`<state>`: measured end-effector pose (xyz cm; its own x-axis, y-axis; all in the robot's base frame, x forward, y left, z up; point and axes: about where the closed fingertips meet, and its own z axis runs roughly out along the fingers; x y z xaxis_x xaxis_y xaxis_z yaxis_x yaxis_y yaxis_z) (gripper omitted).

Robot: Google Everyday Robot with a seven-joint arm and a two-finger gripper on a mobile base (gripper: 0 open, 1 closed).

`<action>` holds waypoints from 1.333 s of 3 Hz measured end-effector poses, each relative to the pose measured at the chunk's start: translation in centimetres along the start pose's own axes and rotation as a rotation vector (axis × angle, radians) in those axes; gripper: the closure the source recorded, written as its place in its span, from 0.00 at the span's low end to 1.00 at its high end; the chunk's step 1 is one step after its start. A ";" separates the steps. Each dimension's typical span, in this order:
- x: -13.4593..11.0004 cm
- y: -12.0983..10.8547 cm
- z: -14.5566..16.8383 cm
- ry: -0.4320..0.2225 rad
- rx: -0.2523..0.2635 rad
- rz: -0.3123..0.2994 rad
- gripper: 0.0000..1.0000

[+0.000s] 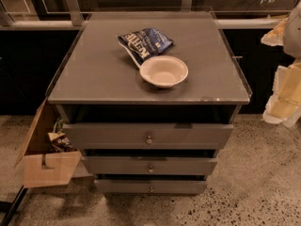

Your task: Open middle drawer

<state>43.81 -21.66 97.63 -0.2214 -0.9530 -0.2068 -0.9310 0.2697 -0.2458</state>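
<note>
The speckled grey stone floor lies nearest, running under everything and well below the gripper. Far left of the gripper and lower than it, an open brown cardboard box holding crumpled wrappers sits on the floor, just beside the cabinet's left side. Down and to the left of the gripper is the middle drawer, a wide shallow grey front with one small round metal knob at its centre. It sits between a taller grey top drawer and a narrower grey bottom drawer. A dark gap shows above its front, but whether it is pulled out at all cannot be told. On the flat grey worktop, left of the gripper, a crumpled dark blue crisp bag touches the rim of a round white bowl. The robot's pale cream gripper enters from the right edge in blurred segments, hanging just beyond the worktop's right side, well apart from the drawer fronts. It is fully open.
</note>
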 end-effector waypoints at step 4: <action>2.9 6.0 5.8 -0.171 0.077 0.207 0.00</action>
<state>39.30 -22.00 90.07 -0.3468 -0.8409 -0.4155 -0.8448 0.4725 -0.2510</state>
